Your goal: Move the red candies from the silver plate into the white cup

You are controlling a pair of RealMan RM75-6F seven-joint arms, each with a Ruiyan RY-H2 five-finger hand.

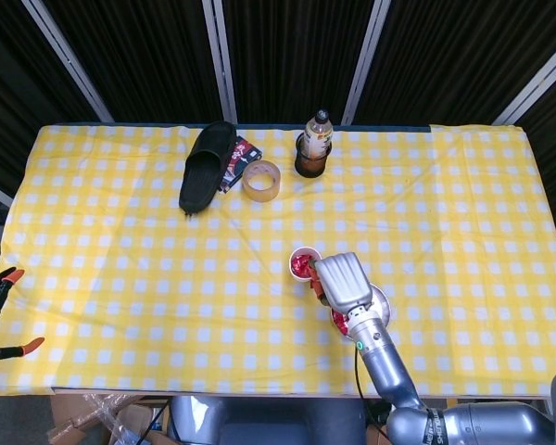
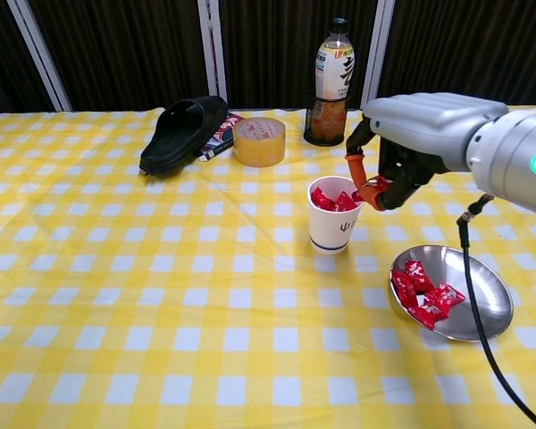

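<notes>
Head view: yellow-and-white checked tablecloth (image 1: 120,278) over whole table. White paper cup (image 1: 302,263) near centre, red candies (image 1: 301,266) inside. Right hand (image 1: 341,281) just beside cup on its right, grey back of hand upward, hiding fingers and most of silver plate (image 1: 383,304); only a sliver of plate rim and a bit of red under wrist visible. Grip impossible to judge from above. Black slipper (image 1: 207,165) toward far edge, small dark packet (image 1: 238,159) partly under it, roll of tape (image 1: 260,179) beside, tea bottle (image 1: 318,139) upright in dark holder. Orange-tipped fingers of left hand (image 1: 2,311) at left border. Left hand open and empty.

Chest view: right hand (image 2: 402,147) raised above table, right of paper cup (image 2: 335,226), orange-tipped fingers (image 2: 355,172) curled down and inward at cup's right rim. Small red piece seemingly pinched between fingertips, right at rim; hard to separate from candies inside, so hold not certain. Red candies (image 2: 333,199) heaped in cup, reaching its top. Silver plate (image 2: 460,290) well to right and nearer camera, apart from cup, with more red candies (image 2: 422,293) clustered on its left side. Black cable (image 2: 476,304) hanging from wrist down across plate. Slipper (image 2: 183,132), packet (image 2: 220,135), tape roll (image 2: 258,140) and bottle (image 2: 331,83) lined up along far side.
</notes>
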